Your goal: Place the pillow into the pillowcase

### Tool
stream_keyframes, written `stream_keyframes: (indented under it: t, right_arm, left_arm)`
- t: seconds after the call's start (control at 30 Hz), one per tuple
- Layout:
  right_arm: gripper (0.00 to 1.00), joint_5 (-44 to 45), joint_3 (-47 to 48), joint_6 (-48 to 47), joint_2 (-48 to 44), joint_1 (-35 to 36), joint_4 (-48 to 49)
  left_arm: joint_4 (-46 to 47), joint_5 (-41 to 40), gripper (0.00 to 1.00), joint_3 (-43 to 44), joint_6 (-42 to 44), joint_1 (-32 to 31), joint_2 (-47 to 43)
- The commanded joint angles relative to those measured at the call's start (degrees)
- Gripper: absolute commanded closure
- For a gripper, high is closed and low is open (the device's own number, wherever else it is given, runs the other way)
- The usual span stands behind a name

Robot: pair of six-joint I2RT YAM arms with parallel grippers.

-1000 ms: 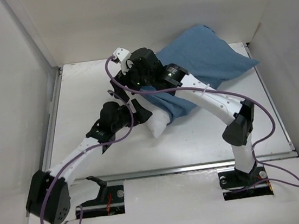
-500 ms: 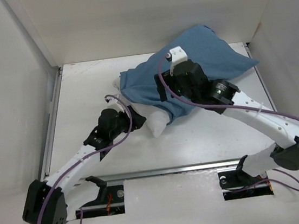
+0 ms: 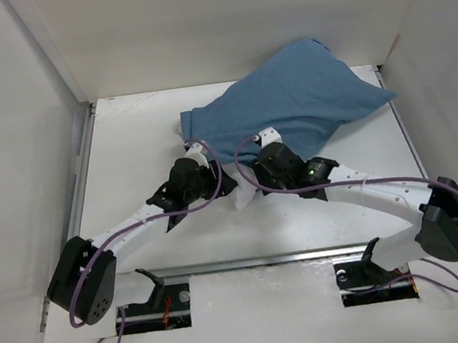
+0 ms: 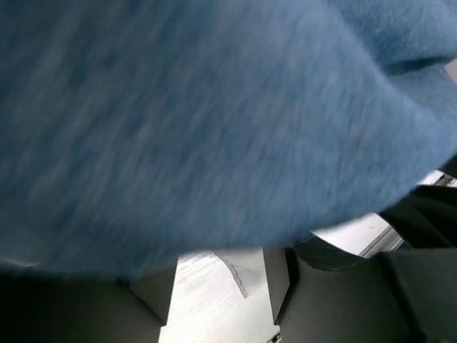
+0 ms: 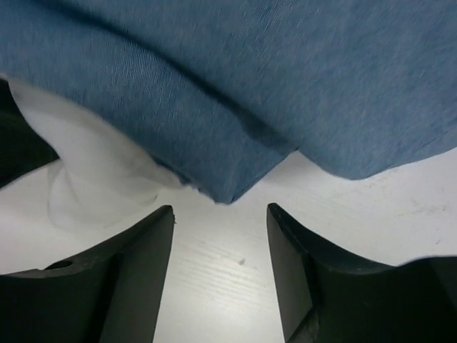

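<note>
1. The right end effector (image 5: 220, 211) has its two dark fingers (image 5: 121, 286) apart, with nothing between them. Only bare white worktop (image 5: 214, 286) shows in the gap.
2. Just beyond the fingertips, in the middle of the right wrist view, hangs a folded corner of the pillowcase (image 5: 285, 78). It does not touch the fingers.
3. The left end effector (image 4: 220, 257) also shows its two fingers apart, with worktop between them. Their tips are hidden behind blue cloth that fills the upper part of the left wrist view, very blurred.
4. In the top view both end effectors meet at the lower left edge of the pillowcase, near the centre of the frame, and point toward each other.
5. The pillowcase is thin blue-teal woven fabric, soft and wrinkled. It lies bulging from the centre to the upper right of the top view.
6. The pillow (image 3: 245, 196) is white and plump, and it is mostly inside or under the pillowcase; which one I cannot tell. One white corner sticks out between the two end effectors, and a small white part shows at the left edge of the cloth.
7. A purple cable (image 3: 356, 181) runs along each arm.
8. White walls (image 3: 11, 165) stand around the worktop at left, back and right.
</note>
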Motion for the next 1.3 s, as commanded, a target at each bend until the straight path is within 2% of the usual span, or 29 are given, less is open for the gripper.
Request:
stream_keyframes:
  t: [0.0, 0.1, 0.2, 0.23, 0.27, 0.37, 0.4, 0.43, 0.5, 0.53, 0.57, 0.67, 0.7, 0.77, 0.8, 0.93, 1.03, 1.07, 1.1, 1.17, 1.2, 1.27]
  right_arm:
    - [0.4, 6.8, 2.7, 0.5, 0.5, 0.4, 8.6]
    - [0.37, 10.9, 2.1, 0.5, 1.1, 0.4, 10.7]
    - [0.37, 13.2, 3.2, 0.5, 3.7, 0.4, 10.7]
    - [0.4, 14.1, 3.2, 0.5, 4.4, 0.4, 10.7]
    - [0.57, 14.1, 3.2, 0.5, 5.4, 0.4, 10.7]
    - [0.83, 12.7, 4.4, -0.5, 6.8, 0.4, 11.2]
    - [1.0, 11.6, 5.1, -1.7, 6.8, 0.4, 9.9]
    - [1.0, 9.8, 5.7, -2.6, 6.8, 0.4, 9.1]
    - [1.0, 1.0, 9.7, -2.6, 5.5, 0.4, 5.5]
    - [1.0, -4.7, 11.5, -5.6, 4.6, 0.4, 1.7]
    - [1.0, -17.7, 13.2, -6.5, 3.7, 0.4, 0.5]
    - [1.0, -37.7, 16.2, -8.6, -0.7, 0.4, 2.6]
    - [1.0, -48.0, 17.5, -9.8, -1.3, 1.8, 3.2]
    - [1.0, -55.0, 18.6, -13.1, -1.8, 2.3, 3.8]
    - [1.0, -55.9, 19.1, -13.9, -1.8, 2.3, 3.2]
    - [0.98, -50.5, 21.6, -16.6, 1.2, 2.3, -0.6]
    - [0.92, -50.0, 22.2, -17.8, 3.2, 2.3, -1.9]
    - [0.87, -49.5, 22.2, -18.8, 3.2, 2.3, -1.9]
    - [0.77, -48.6, 22.2, -18.9, 3.2, 2.3, -2.5]
    - [0.73, -45.4, 21.7, -19.4, 3.2, 2.3, -2.5]
    - [0.58, -44.4, 21.7, -19.4, 2.7, 2.3, -3.0]
    - [0.44, -43.7, 21.7, -19.4, 1.6, 2.3, -3.0]
  left_arm:
    - [4.9, 1.0, 0.57, 3.6, 0.8, -0.7, 1.4]
    - [4.9, 0.4, 0.63, 5.0, 0.8, -0.7, 3.6]
    - [4.9, -0.1, 0.65, 5.8, 0.8, -0.7, 4.2]
    - [4.9, -0.1, 0.65, 5.8, 0.8, -0.7, 4.2]
    - [5.4, -0.1, 0.65, 5.8, 0.8, -0.7, 4.2]
    - [5.4, -0.1, 0.65, 6.8, 1.4, -0.7, 5.3]
    - [6.3, -0.1, 0.65, 6.8, 1.4, -0.7, 5.3]
    - [7.0, -0.1, 0.65, 7.4, 1.4, -0.7, 6.1]
    - [11.1, 0.4, 0.65, 7.9, 1.4, -0.7, 8.5]
    - [13.3, 1.9, 0.65, 8.6, 0.0, -0.7, 9.8]
    - [15.3, 2.8, 0.65, 9.4, -0.7, -0.7, 11.5]
    - [22.8, 7.4, 0.71, 15.1, -4.0, -0.7, 19.8]
    - [24.0, 8.0, 0.73, 16.8, -5.1, -0.7, 23.6]
    - [26.5, 8.9, 0.76, 20.9, -7.3, -1.8, 26.3]
    - [27.3, 8.9, 0.77, 21.6, -9.0, -1.8, 27.1]
    - [29.0, 6.5, 0.77, 22.1, -10.1, -3.5, 27.6]
    - [27.6, 4.0, 0.76, 22.1, -10.1, -4.2, 27.1]
    - [27.6, 3.4, 0.75, 21.3, -10.1, -4.2, 26.4]
    - [28.2, 3.3, 0.75, 20.4, -10.1, -4.2, 26.4]
    - [28.2, 4.0, 0.72, 19.4, -10.1, -4.2, 25.7]
    - [28.2, 4.7, 0.65, 18.1, -10.1, -4.2, 24.4]
    - [26.0, 4.1, 0.55, 16.4, -9.5, -4.2, 22.6]
